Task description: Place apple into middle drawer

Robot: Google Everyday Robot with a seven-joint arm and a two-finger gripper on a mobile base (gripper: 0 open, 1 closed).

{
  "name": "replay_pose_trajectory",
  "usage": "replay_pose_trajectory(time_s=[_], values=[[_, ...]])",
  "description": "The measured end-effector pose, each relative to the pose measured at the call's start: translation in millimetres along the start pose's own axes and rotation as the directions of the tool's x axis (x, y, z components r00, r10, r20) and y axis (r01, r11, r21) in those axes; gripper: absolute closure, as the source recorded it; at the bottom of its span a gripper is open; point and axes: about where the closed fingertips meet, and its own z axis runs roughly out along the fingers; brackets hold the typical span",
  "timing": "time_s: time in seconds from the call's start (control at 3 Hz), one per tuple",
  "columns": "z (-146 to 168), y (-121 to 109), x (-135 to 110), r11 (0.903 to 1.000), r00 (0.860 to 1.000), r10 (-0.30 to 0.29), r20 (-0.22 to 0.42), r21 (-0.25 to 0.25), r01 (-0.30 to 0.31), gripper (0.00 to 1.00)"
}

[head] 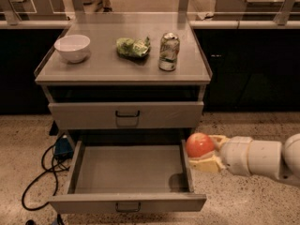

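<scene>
Gripper [204,152] with jaws clamped on the apple [199,145], apparently just over the right wall of the open middle drawer [129,170], its floor lying left of the jaws.

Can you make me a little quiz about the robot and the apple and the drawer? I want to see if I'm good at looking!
1. True or false: the apple already lies on the floor of the open middle drawer.
2. What stands furthest left on the cabinet top? A) a teapot B) a white bowl C) a banana
3. Fill in: the gripper, at the drawer's right wall, is shut on the ____.

Key:
1. False. The gripper holds it at the drawer's right side.
2. B
3. apple
</scene>
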Motion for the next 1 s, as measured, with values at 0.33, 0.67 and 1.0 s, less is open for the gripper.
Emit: replay_pose_trajectory(time_s=[0.33, 0.67, 1.0], values=[[42, 0, 35, 0.9988, 0.997, 0.047, 0.054, -0.014, -0.046, 1.0], [42, 0, 35, 0.9989, 0.997, 0.046, 0.054, -0.014, -0.046, 1.0], [63, -7, 52, 0.9994, 1.0, 0.02, 0.009, 0.028, -0.02, 1.0]])
